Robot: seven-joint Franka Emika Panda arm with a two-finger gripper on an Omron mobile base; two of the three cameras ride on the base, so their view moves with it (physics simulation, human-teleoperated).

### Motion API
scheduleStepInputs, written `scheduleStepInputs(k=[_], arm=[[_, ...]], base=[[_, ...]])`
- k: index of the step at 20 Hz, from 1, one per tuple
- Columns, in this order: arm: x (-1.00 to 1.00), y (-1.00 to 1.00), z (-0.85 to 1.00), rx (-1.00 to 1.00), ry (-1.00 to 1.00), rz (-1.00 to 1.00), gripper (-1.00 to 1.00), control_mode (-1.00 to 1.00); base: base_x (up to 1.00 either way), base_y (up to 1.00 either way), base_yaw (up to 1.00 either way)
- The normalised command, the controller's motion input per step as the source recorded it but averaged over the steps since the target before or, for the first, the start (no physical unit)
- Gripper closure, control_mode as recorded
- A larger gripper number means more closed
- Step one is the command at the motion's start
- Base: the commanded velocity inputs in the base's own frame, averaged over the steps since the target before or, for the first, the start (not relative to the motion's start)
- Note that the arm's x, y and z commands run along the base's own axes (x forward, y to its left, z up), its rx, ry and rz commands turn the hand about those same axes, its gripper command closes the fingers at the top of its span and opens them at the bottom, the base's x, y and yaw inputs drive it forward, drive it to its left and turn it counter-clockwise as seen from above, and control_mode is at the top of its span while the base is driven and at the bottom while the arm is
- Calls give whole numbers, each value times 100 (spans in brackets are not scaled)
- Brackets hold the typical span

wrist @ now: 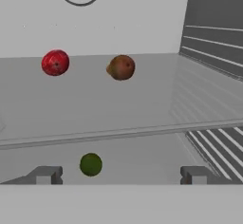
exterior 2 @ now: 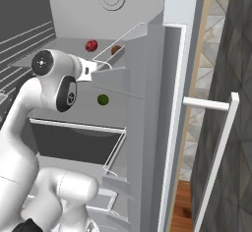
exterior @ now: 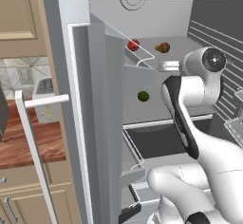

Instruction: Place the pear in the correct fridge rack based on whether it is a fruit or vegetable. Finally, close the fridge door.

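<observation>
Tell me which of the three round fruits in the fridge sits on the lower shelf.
The small dark-green ball. It sits alone on the lower shelf, while the red fruit and the brownish pear sit on the higher fridge rack.

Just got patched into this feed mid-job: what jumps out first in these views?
The open fridge: on its upper rack the brownish pear sits beside a red fruit, apart from it. On the shelf below lies a small dark-green ball. The white arm reaches in, its claw open and holding nothing, and the fridge door stands wide open.
</observation>
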Motion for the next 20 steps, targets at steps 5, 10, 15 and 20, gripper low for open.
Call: scheduleStepInputs(k=[5,10,15,20], arm=[[-13,1,-13,0,5,0,-100,-100],[-29,0,-5,4,0,0,-100,100],[0,0,0,0,0,0,-100,100],[0,0,0,0,0,0,-100,100]], base=[[0,0,0],[-20,0,0],[-94,1,0],[-44,9,0]])
